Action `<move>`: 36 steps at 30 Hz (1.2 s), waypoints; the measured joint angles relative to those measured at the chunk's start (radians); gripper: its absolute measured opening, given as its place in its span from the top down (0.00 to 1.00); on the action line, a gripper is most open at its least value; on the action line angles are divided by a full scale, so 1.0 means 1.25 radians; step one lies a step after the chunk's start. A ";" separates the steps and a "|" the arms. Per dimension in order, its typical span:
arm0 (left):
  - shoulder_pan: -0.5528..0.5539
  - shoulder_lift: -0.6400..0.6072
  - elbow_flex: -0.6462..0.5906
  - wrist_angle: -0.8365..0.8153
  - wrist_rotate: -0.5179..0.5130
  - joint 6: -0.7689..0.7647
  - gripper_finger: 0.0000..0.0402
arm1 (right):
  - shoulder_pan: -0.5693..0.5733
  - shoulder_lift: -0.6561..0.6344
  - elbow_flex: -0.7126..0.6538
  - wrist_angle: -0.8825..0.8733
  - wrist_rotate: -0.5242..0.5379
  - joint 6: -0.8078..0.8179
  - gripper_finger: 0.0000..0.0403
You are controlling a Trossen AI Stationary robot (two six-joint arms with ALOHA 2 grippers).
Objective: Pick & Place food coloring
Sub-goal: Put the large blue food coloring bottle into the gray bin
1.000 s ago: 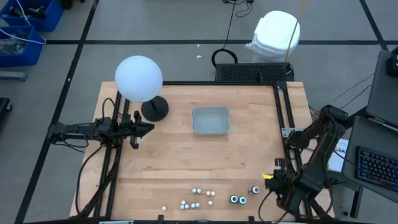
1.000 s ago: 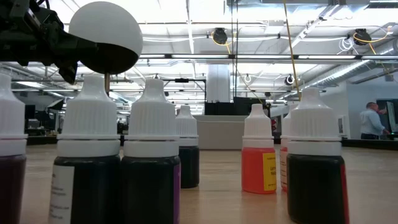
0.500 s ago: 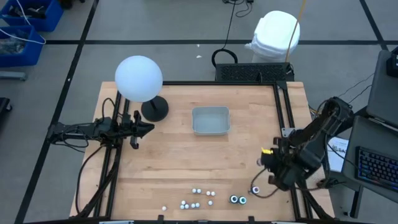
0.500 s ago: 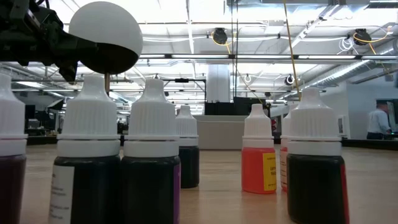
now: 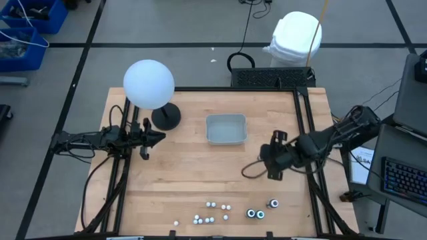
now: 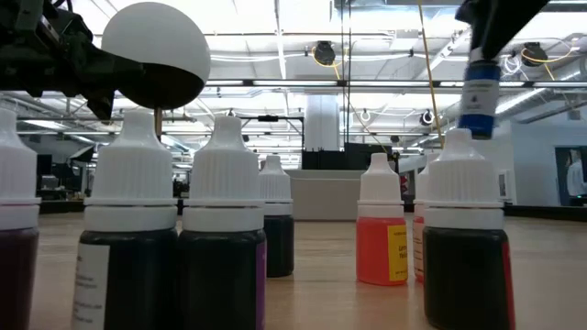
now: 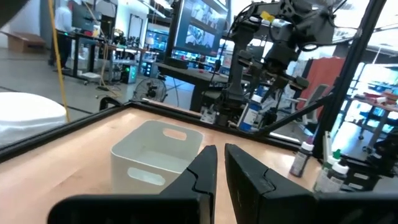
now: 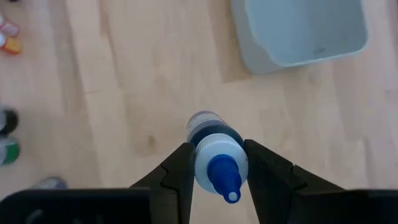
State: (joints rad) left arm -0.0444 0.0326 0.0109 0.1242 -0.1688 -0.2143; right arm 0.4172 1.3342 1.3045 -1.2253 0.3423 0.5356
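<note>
We have the right gripper pinching a blue bottle just under its cap, nozzle pointing back at the wrist camera, body hanging down over bare bench. From above, that gripper sits in the air just off the tray, on its right-hand, near side, not yet over it. In the low view the bottle hangs high, clear of everything standing on the wood.

Our left gripper waits pressed together at the far left of the bench, beside the lamp.

The rest of the food coloring is grouped along the front edge, with the bigger bottles to its right, well apart from the tray.

What can go wrong? The hold is narrow and near the top of the bottle, so we judge a quick swing could let it pivot or slip between the fingers. Release too soon and it lands on the wood, or clips the tray wall and bounces out. Come in too low and the bottle's base may knock the rim and shove the light tray away.
</note>
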 joint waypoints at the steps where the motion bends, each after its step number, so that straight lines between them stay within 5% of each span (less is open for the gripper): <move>1: 0.000 0.000 0.000 0.000 -0.006 0.003 0.91 | -0.016 0.000 0.000 0.010 -0.001 -0.015 0.73; 21: 0.000 0.000 0.000 0.000 -0.034 -0.028 0.91 | -0.281 0.141 0.032 0.271 -0.110 -0.315 0.73; 36: 0.000 0.000 0.000 0.001 -0.034 -0.021 0.91 | -0.353 0.191 0.190 0.328 -0.175 -0.417 0.73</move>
State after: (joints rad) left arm -0.0444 0.0323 0.0109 0.1254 -0.2111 -0.2411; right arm -0.0242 1.5728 1.5420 -0.8151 0.1239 0.0145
